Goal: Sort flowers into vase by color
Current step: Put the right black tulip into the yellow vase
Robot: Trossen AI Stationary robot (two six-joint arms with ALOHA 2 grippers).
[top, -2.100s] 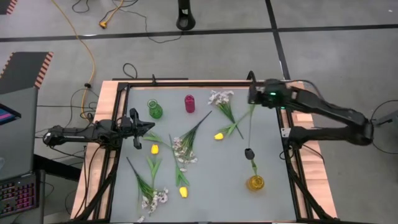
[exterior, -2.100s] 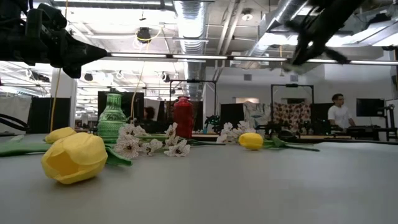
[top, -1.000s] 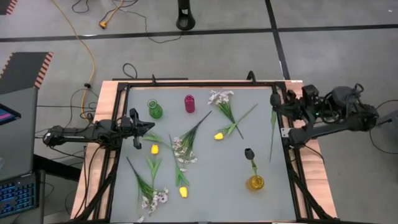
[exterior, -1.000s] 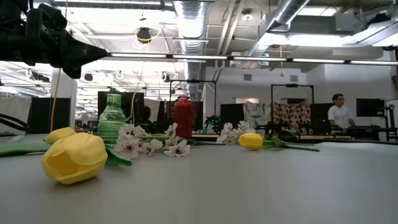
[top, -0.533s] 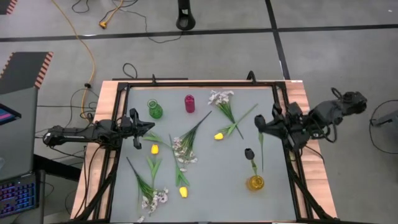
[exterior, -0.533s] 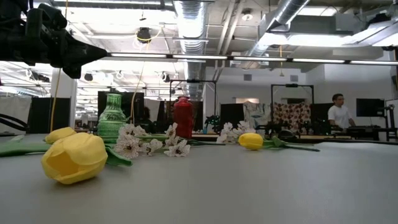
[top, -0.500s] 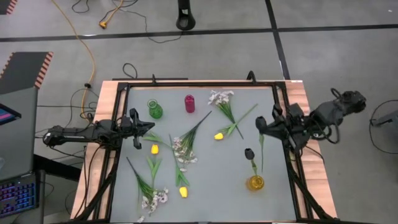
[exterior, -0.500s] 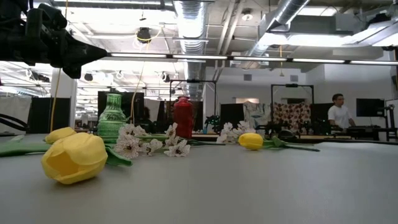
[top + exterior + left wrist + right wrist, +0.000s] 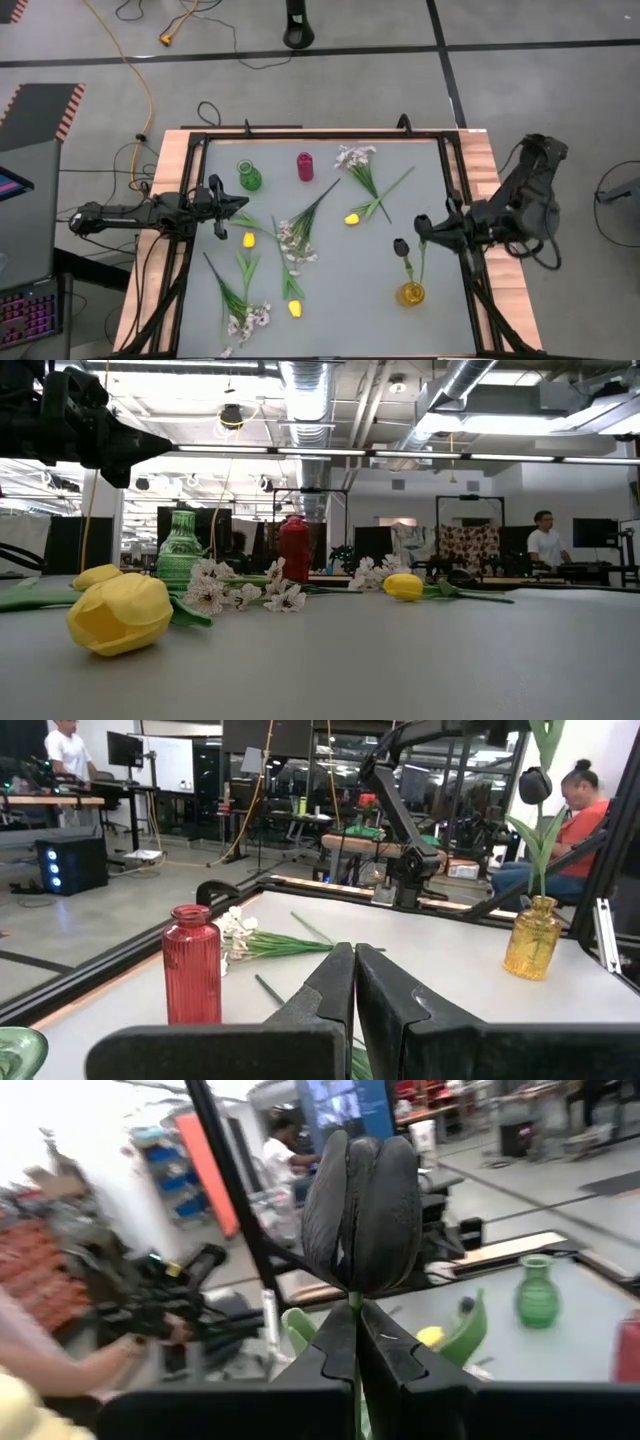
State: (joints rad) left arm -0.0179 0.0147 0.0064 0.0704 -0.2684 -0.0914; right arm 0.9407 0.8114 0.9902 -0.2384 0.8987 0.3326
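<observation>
Near-black, the dark tulip (image 9: 361, 1215) you are carrying sits just past the right gripper (image 9: 420, 226), whose fingers are clenched on its green stem, over the right side of the table (image 9: 330, 300); its stem hangs toward the yellow vase (image 9: 410, 294). That vase already holds another dark tulip (image 9: 400, 246), which stands right beside your gripper, so the two blooms crowd each other above the vase mouth. Farther across the table you have a yellow tulip (image 9: 352, 218) lying near the middle beside a white-blossom spray (image 9: 354, 157), and a second spray (image 9: 294, 243) with a long stem next to it. Two more yellow tulips (image 9: 249, 240) lie toward the left, one of them at the near edge (image 9: 295, 308) close to a third spray (image 9: 246, 320). At the far side stand the green vase (image 9: 249, 176) and the red vase (image 9: 305, 166), well apart from your load. Your left gripper (image 9: 232, 208) waits at the left rim, fingers closed on nothing.
</observation>
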